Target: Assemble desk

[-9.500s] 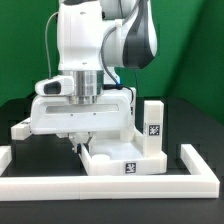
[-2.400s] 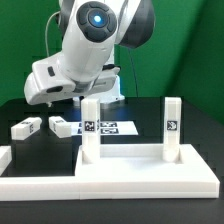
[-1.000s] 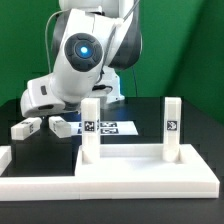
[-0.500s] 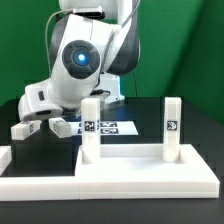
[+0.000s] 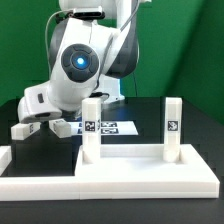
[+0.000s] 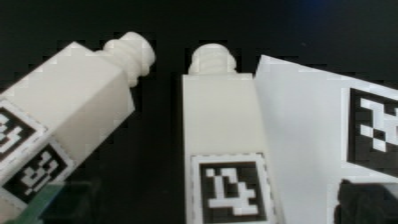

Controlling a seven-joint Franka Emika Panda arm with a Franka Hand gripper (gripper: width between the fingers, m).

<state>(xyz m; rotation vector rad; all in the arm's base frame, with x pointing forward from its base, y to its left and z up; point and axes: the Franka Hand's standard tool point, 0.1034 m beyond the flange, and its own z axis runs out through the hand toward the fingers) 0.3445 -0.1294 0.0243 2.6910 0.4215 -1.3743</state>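
The desk's flat white top (image 5: 135,160) lies at the front, with two tagged legs (image 5: 90,128) (image 5: 172,125) standing upright on it. Two loose legs (image 5: 24,128) (image 5: 61,126) lie on the black table at the exterior view's left. My gripper (image 5: 42,112) hangs just above them, with its fingertips hard to make out there. In the wrist view both loose legs lie side by side, one (image 6: 80,105) off to the side and one (image 6: 222,130) in the middle. My gripper (image 6: 210,205) is open, and its dark fingers (image 6: 368,200) stand either side of the middle leg without touching it.
The marker board (image 5: 108,127) (image 6: 338,110) lies right beside the loose legs. White L-shaped border bars (image 5: 6,158) (image 5: 60,186) run along the front and the exterior view's left of the table.
The arm has swung towards the exterior view's left, bringing the open gripper low over the two loose legs. The desk top and its upright legs have moved towards the exterior view's right; the loose legs have not moved.
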